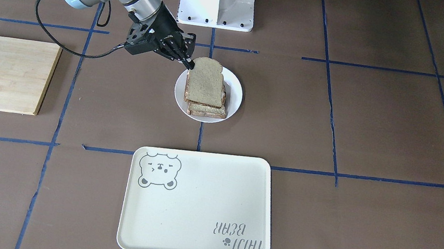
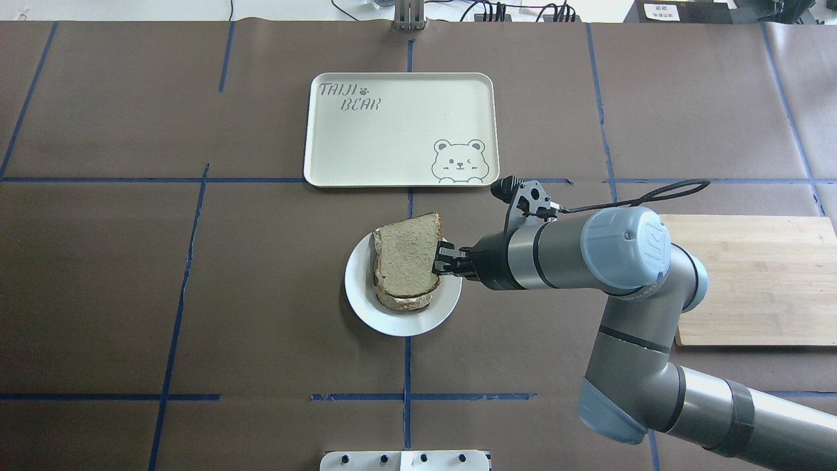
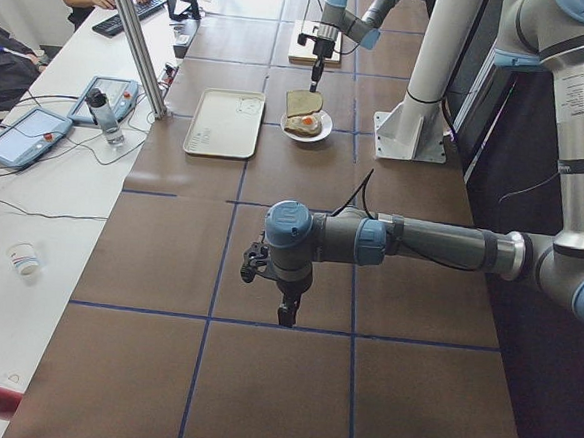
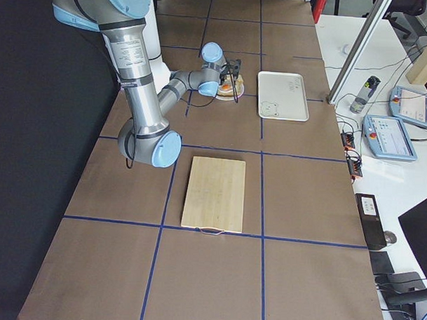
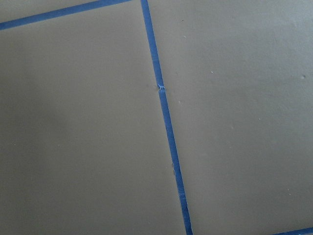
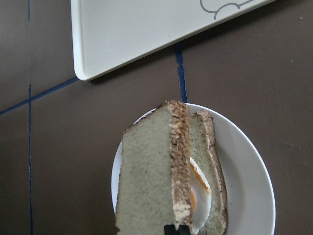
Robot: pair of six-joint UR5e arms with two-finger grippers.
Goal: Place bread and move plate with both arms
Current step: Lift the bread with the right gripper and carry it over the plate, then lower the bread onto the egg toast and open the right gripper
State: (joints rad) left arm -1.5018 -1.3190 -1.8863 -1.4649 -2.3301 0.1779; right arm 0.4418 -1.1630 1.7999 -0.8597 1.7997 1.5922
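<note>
Pale wholemeal bread [image 2: 405, 252] was pinched at its crust by the right pincer [image 2: 441, 260] and held tilted over the egg-topped slice [image 6: 215, 171] on the white plate [image 2: 366, 307], presumably to cap it. The left pincer [image 3: 286, 313] hung over the tabletop [image 3: 143, 349], well apart; its state could not be told.

The table [image 2: 131, 294] is viewed steeply by two opposed cameras, obliquely from both ends. The plate [image 2: 425, 317] is shared by all but the left wrist view.
</note>
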